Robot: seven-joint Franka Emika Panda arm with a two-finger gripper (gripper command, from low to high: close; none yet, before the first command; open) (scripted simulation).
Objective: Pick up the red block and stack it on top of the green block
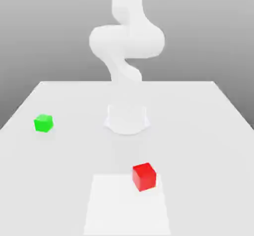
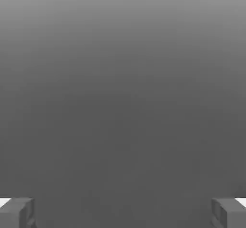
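Exterior view: the red block [image 1: 144,177] sits at the upper edge of the white patch [image 1: 127,210] on the table [image 1: 198,145], toward the patch's right. The green block [image 1: 43,123] rests at the exterior view's left, well apart from it. Hand view: the gripper [image 2: 123,213] is open, its two fingers spread apart.

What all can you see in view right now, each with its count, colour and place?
red block: one, bright red, on the exterior view's right part of the white patch
green block: one, bright green, on the table toward the exterior view's left
white patch: one, white, on the table's near part
table: one, pale grey, under both blocks
robot arm: one, white, beyond the white patch
gripper: one, grey fingers, open in the hand view
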